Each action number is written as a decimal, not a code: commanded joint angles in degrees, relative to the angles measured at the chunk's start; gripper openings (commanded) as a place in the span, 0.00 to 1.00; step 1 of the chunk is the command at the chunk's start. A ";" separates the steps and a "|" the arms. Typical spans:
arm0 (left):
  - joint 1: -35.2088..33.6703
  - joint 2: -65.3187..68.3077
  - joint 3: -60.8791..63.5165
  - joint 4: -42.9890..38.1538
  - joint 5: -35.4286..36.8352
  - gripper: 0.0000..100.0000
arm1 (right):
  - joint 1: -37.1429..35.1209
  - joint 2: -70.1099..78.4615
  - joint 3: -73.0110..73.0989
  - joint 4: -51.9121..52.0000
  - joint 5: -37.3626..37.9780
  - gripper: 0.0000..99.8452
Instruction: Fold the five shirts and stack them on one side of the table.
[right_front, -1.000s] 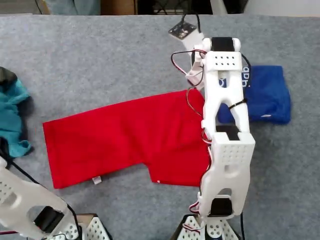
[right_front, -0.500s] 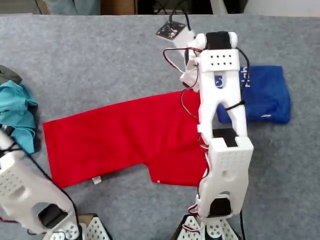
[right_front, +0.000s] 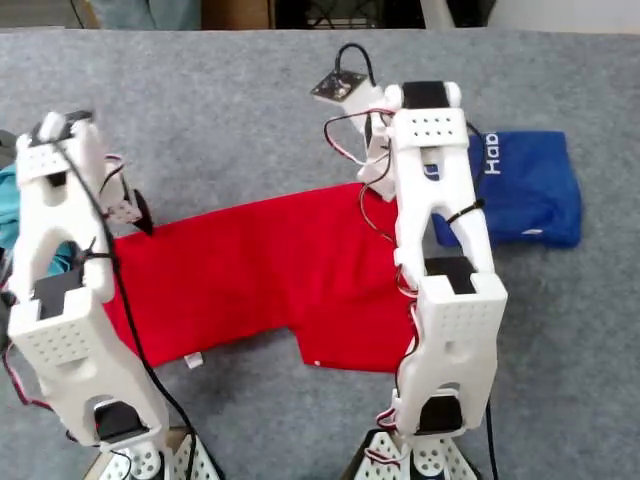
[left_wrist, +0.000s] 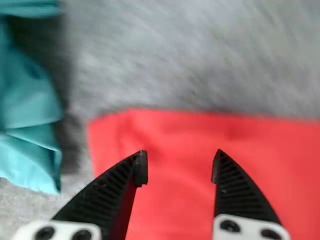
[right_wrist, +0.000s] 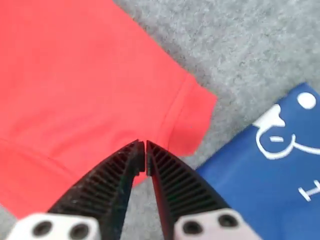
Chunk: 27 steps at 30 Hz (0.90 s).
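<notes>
A red shirt (right_front: 250, 270) lies spread flat across the middle of the grey table, with one sleeve toward the near edge. My left gripper (right_front: 138, 214) is open over the shirt's far left corner (left_wrist: 250, 145), its fingertips (left_wrist: 141, 164) just above the cloth. My right gripper (right_wrist: 145, 148) is shut, with its tips at the hem of the red sleeve (right_wrist: 75, 75); I cannot tell whether it pinches cloth. In the high view the right gripper (right_front: 372, 188) is at the shirt's far right corner. A folded blue shirt (right_front: 530, 190) lies just right of it.
A crumpled teal shirt (right_front: 8, 200) lies at the table's left edge, close beside the left gripper and the red corner (left_wrist: 25, 115). The blue shirt (right_wrist: 270, 165) nearly touches the red sleeve. Grey table (right_front: 220, 110) stretches bare beyond the shirts.
The left arm has swung right from the far left side to the red shirt's far left corner. The right arm has shifted slightly left. The red shirt lies as before.
</notes>
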 joint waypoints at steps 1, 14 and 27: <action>-6.11 -3.52 2.24 -8.79 1.41 0.22 | 0.97 -3.38 4.09 -7.12 0.18 0.01; -9.19 5.27 4.97 -19.87 -2.55 0.22 | 5.45 -2.68 21.93 -34.55 0.18 0.01; -9.36 5.27 4.70 -20.40 -2.90 0.22 | 3.87 -5.85 9.19 -10.46 0.62 0.01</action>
